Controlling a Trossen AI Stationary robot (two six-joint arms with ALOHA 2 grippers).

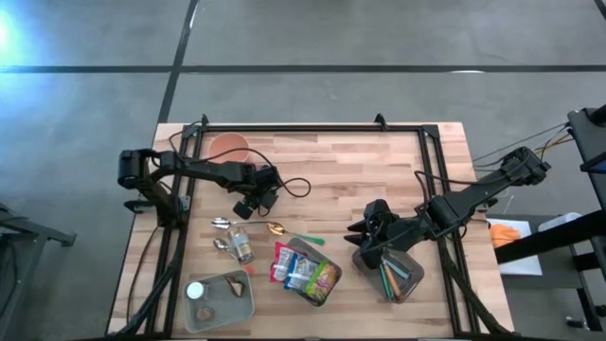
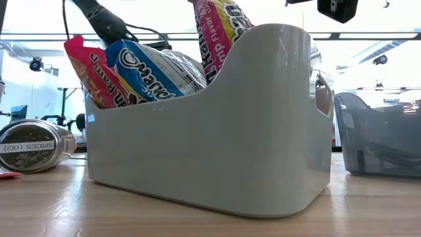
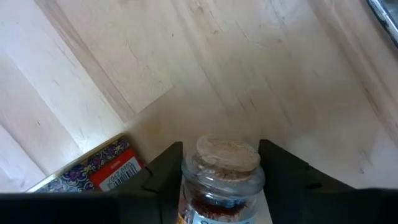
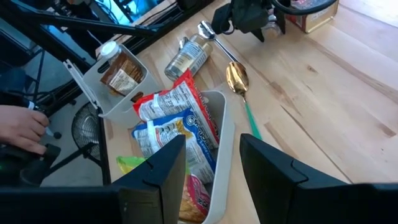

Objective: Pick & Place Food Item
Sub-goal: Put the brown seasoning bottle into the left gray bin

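the wooden table (image 1: pixel 331 180) fills most of the high view, its edges partly covered by the dark frame rails. near its front middle sits a pale bin (image 2: pixel 263 131) stuffed with snack packets (image 1: pixel 303 273); in the low view this bin blocks nearly everything behind it. to its right a dark grey bin (image 1: pixel 402 275) holding thin sticks is half hidden under the right arm. at the front left a clear tray (image 1: pixel 220 301) holds a white-lidded jar (image 4: pixel 119 65) standing upright. the right gripper (image 1: pixel 365 239) hovers beside the dark bin, its fingers (image 4: pixel 168 165) apart with nothing between them. the left gripper (image 1: pixel 254 201) is over the table's back left, near an orange cup (image 1: pixel 228 147); its fingers (image 3: pixel 165 165) stand either side of a small cork-topped spice jar (image 3: pixel 224 177), but whether they press on the glass cannot be told, and the jar's lower part is cut off. a spice tin (image 2: pixel 33 146) lies on its side, a gold spoon (image 4: pixel 239 79) and a metal spoon (image 1: pixel 220 224) nearby.
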